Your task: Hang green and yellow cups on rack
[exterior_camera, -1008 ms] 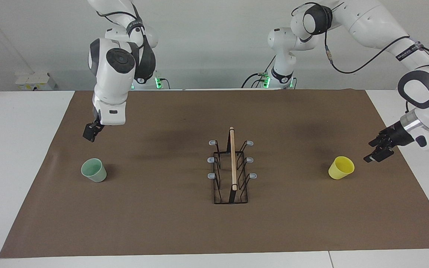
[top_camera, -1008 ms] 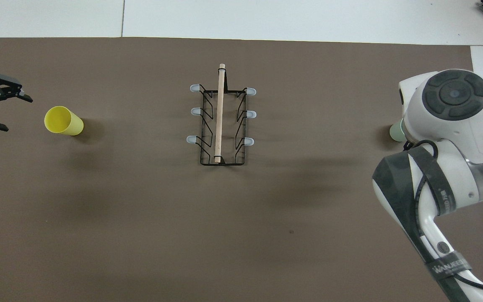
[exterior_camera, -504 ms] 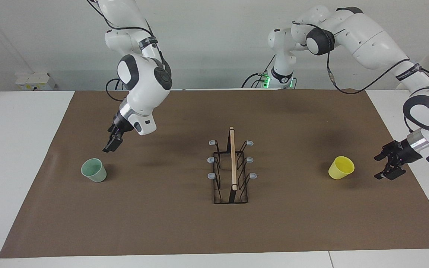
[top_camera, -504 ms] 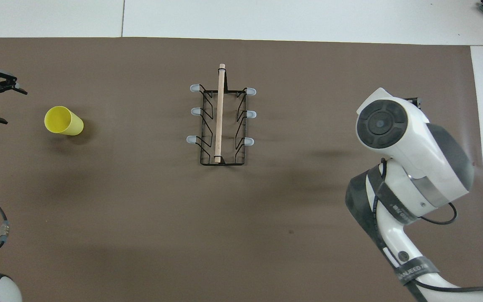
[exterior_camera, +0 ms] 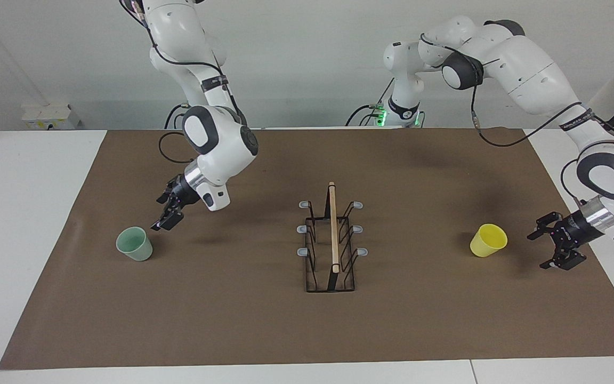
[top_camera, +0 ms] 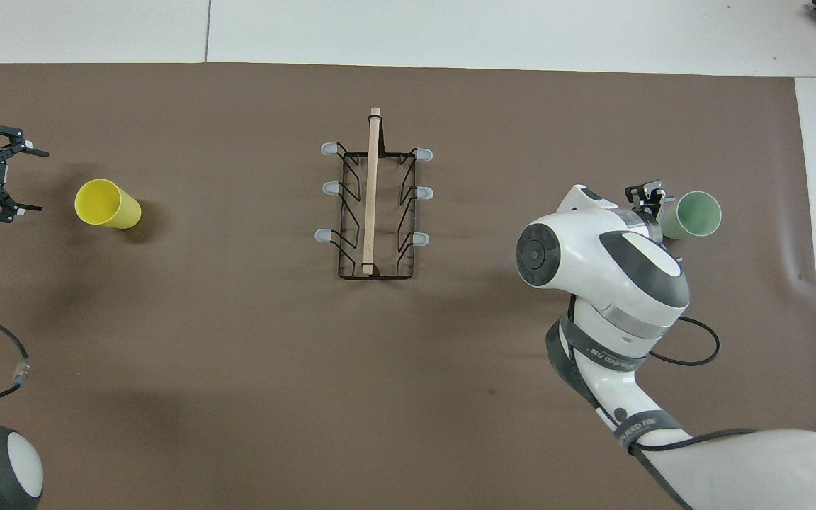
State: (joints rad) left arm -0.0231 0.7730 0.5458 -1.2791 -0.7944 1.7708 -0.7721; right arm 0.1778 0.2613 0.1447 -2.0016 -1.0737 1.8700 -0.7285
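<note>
The pale green cup (exterior_camera: 134,244) (top_camera: 691,214) stands upright on the brown mat toward the right arm's end. My right gripper (exterior_camera: 160,224) (top_camera: 652,195) hangs well above the mat beside its rim, on the rack's side, open and holding nothing. The yellow cup (exterior_camera: 488,240) (top_camera: 107,204) stands upright toward the left arm's end. My left gripper (exterior_camera: 536,250) (top_camera: 34,180) is low over the mat beside it, jaws wide open and facing the cup, a gap between them. The black wire rack (exterior_camera: 331,250) (top_camera: 374,205) with its wooden rod stands mid-mat, its pegs bare.
The brown mat (exterior_camera: 232,320) covers most of the white table (exterior_camera: 19,213). The right arm's elbow and cable (top_camera: 691,347) hang over the mat between the rack and the green cup. Small boxes (exterior_camera: 51,116) sit at the table's back corner.
The right arm swung from over the green cup to its rack side and came lower. The left gripper dropped and levelled beside the yellow cup. Cups and rack have not moved.
</note>
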